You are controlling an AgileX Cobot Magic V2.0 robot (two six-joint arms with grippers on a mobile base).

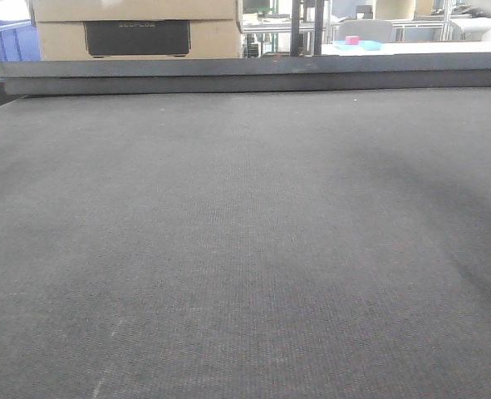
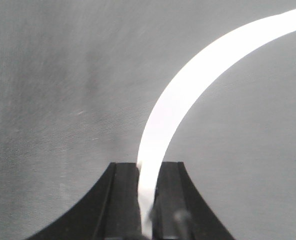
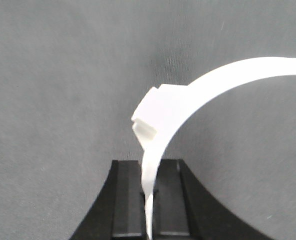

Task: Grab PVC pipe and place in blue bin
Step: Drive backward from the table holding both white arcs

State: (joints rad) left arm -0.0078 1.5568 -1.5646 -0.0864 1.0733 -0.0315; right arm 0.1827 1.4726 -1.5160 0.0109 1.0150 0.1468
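Observation:
In the left wrist view my left gripper (image 2: 148, 167) is shut on a white curved piece, the PVC pipe (image 2: 188, 85). It arcs up and to the right over the dark table. In the right wrist view my right gripper (image 3: 148, 165) is shut on a thin white curved PVC pipe wall (image 3: 213, 80) with a blocky lug (image 3: 155, 112) just above the jaws. I cannot tell whether both grip the same piece. Neither gripper nor pipe shows in the front view. A blue bin (image 1: 8, 40) stands beyond the table's far left edge.
The dark grey table mat (image 1: 245, 249) fills the front view, with a raised black far edge (image 1: 253, 73). Behind it are a cardboard box (image 1: 137, 29) and a white table with small pink and blue items (image 1: 357, 41).

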